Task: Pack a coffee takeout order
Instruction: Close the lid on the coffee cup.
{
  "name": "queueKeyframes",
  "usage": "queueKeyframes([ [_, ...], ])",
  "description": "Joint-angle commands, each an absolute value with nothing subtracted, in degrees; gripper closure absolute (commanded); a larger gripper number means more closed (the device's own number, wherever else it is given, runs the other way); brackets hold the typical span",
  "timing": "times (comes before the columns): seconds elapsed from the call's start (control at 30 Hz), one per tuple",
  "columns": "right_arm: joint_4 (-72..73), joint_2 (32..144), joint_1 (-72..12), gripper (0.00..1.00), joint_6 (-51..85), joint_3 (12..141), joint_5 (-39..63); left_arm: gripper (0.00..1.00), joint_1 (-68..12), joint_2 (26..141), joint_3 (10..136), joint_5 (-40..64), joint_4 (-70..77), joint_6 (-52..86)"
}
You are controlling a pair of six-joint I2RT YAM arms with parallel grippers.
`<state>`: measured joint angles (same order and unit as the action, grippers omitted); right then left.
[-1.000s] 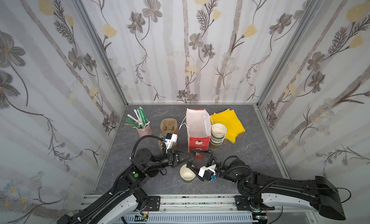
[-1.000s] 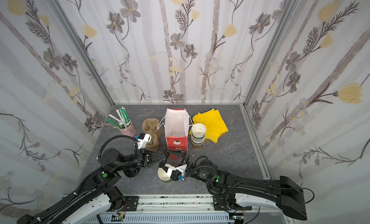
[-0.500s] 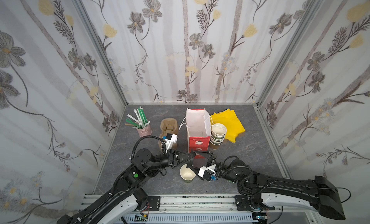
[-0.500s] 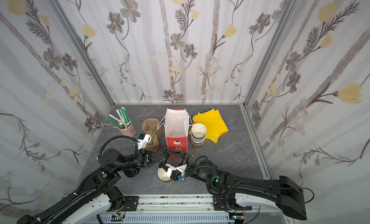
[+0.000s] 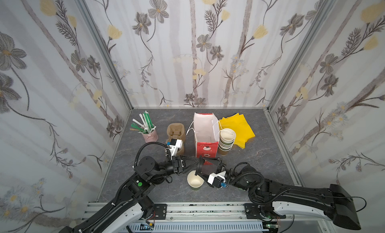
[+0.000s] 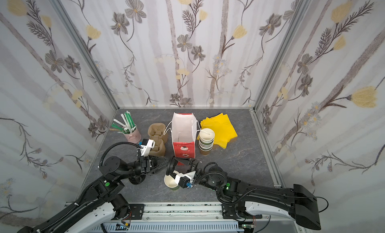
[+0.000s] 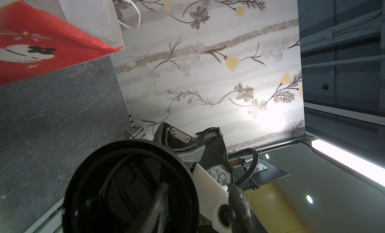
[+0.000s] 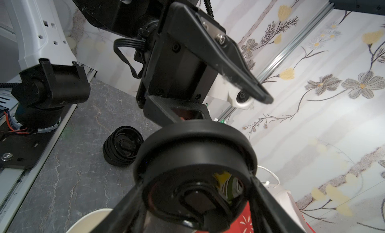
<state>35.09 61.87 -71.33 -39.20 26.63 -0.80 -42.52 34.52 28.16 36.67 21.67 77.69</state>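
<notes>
A black lid (image 8: 193, 142) is hanging on edge over the grey tabletop (image 5: 260, 150). The right gripper (image 8: 195, 179) is clamping it across the rim, while the left gripper (image 5: 196, 164) is standing with its jaws apart, one finger close by the lid. Just below, an open paper cup (image 5: 195, 181) is sitting upright and empty, uncapped; the step appears to be a mid-air handover.

The danger is lying in that grip. Fingers pinching a slick rim could let the lid swing or drop, and the nearby left finger could knock it when pulling clear. A lid pressed down off-centre could also tip the light, empty cup.

Behind, the red paper bag (image 5: 206, 150) is standing open, with nothing showing inside its white lining. The moulded-pulp carrier (image 5: 176, 131) is holding no cups, and a pink pot (image 5: 150, 136) is bristling with green straws (image 5: 146, 121). Spare cups (image 5: 227, 138) are nesting in a stack beside the bag, with yellow napkins (image 5: 239, 127) lying beyond and spare lids (image 8: 123, 146) sitting piled near the left arm.
</notes>
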Motion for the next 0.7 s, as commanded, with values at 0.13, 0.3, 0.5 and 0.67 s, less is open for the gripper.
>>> queueKeyframes([
  [0.13,20.98,56.74,-72.94,0.46,-22.48,29.96,-6.18,0.45,-40.87,25.27,31.13,5.25,3.21,64.66],
  [0.3,-0.26,57.92,-75.04,0.48,-4.13,40.62,-10.56,0.47,-40.79,20.11,27.99,-14.65,-3.95,61.85],
  [0.5,-24.85,67.15,-76.63,0.48,9.92,55.80,-13.15,0.48,-40.79,21.19,28.71,-25.85,-11.91,60.40],
  [0.67,-37.78,76.12,-77.32,0.47,13.52,64.80,-11.53,0.48,-40.69,21.47,30.06,-34.51,-20.24,62.10],
])
